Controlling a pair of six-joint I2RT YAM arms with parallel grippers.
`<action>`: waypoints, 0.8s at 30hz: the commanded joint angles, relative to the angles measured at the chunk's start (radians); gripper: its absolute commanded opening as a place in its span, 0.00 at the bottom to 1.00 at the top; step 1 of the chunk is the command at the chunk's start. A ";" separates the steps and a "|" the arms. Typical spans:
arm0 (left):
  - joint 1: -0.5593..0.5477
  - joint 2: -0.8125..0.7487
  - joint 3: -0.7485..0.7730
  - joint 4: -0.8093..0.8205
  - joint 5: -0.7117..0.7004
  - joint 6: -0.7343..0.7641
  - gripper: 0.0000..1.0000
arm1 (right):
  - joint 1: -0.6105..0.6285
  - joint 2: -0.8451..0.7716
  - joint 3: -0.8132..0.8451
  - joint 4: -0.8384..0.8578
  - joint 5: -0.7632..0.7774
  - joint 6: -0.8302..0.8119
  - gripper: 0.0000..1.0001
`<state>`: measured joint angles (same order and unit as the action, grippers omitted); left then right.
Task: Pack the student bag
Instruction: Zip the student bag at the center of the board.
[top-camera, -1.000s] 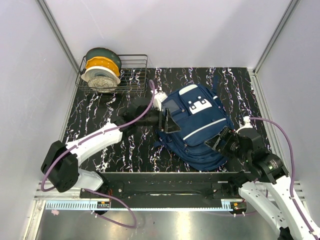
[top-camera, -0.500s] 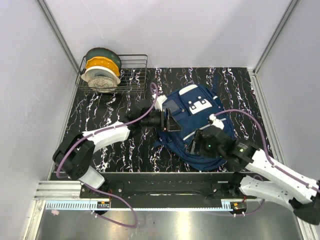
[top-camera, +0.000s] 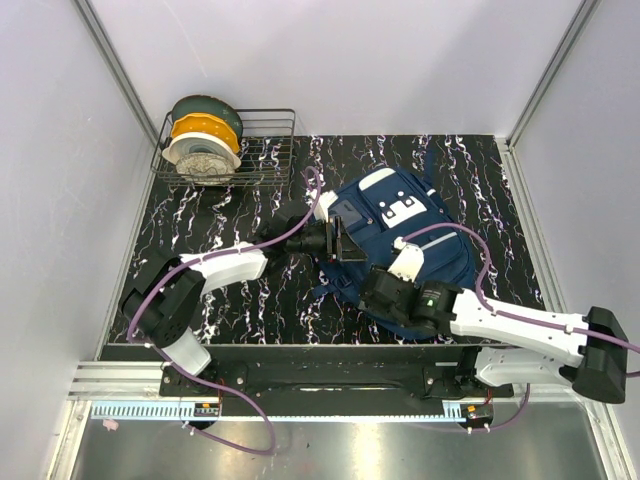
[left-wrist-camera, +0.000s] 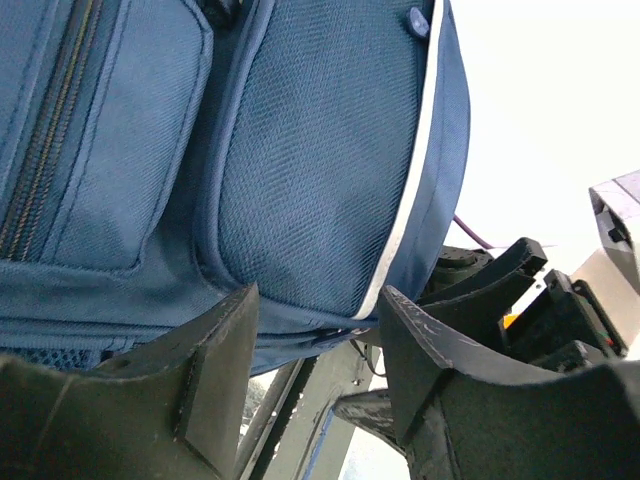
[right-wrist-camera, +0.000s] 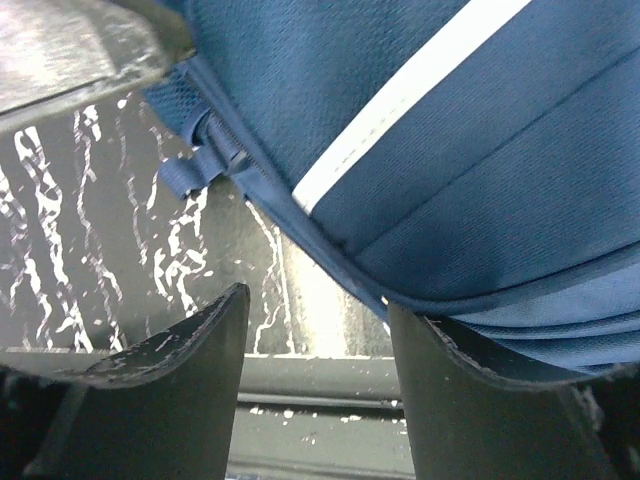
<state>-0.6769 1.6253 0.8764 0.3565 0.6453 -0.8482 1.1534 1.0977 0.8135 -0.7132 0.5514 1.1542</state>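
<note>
The left fingers (top-camera: 337, 240) are up against the left edge of the navy backpack (top-camera: 445, 262). They are partly open, and from the wrist the bag's seam and white piping show just past the gap between the tips. They have hold of nothing, and I cannot tell whether the tips touch the fabric. The right fingers (top-camera: 372, 290) reach across from the right to the bag's near left corner. They are also partly open and empty. The bag's lower edge and a small zip tab hang just beyond them, and bare worktop (top-camera: 180, 215) shows through the gap.

At the far left corner sits a wire basket (top-camera: 275, 150) with dishes standing on edge in a row. The white one (top-camera: 203, 155) is nearest, the orange one (top-camera: 205, 128) is behind it and the dark green one (top-camera: 205, 108) is at the back.

The backpack lies flat on the black, white-veined worktop, right of centre and well apart from the basket. Its front pockets and their white patches face up. Its long axis runs from the far side toward the near edge, with the near end slanting a little to the right. The pocket with the patches is at the far end.
</note>
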 joint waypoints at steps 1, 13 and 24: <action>-0.006 -0.007 0.015 0.098 0.014 -0.005 0.54 | 0.008 0.031 0.049 -0.040 0.182 0.095 0.61; -0.007 -0.016 -0.007 0.113 0.028 -0.017 0.53 | 0.009 0.067 0.012 0.000 0.260 0.101 0.41; -0.021 -0.044 -0.030 0.133 0.022 -0.043 0.53 | 0.011 0.192 0.010 -0.022 0.404 0.288 0.41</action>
<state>-0.6937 1.6222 0.8574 0.4152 0.6506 -0.8734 1.1648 1.2354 0.8169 -0.7288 0.7891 1.3281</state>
